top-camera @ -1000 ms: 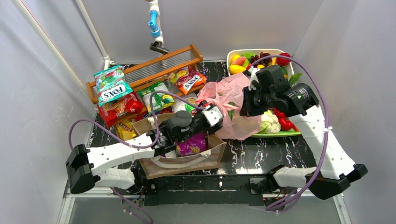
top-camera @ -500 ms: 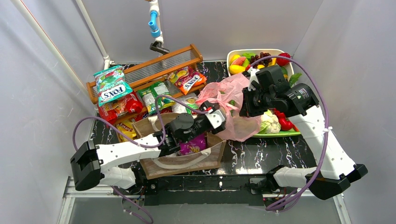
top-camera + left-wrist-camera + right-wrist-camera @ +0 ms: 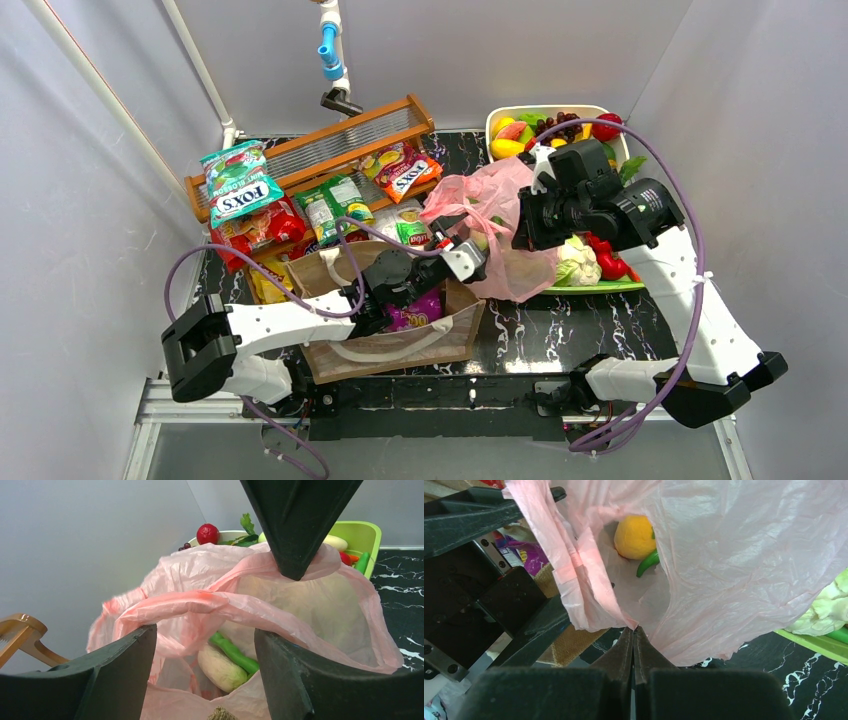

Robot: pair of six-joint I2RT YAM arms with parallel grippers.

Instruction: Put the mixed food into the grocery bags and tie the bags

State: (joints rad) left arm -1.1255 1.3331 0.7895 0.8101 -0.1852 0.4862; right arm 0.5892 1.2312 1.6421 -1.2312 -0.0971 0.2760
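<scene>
Left gripper (image 3: 202, 632) pushes farther right to pink bag (image 3: 320, 605), jaws apart astride its rim | right gripper (image 3: 634, 630) pinched on bag's edge

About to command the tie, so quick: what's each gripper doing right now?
Left gripper: open, jaws spread wide at the mouth of the pink bag.
Right gripper: closed, pinching the pink bag's film.

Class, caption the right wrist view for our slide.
Right gripper pinches the pink bag; a yellow fruit lies inside.
</scene>
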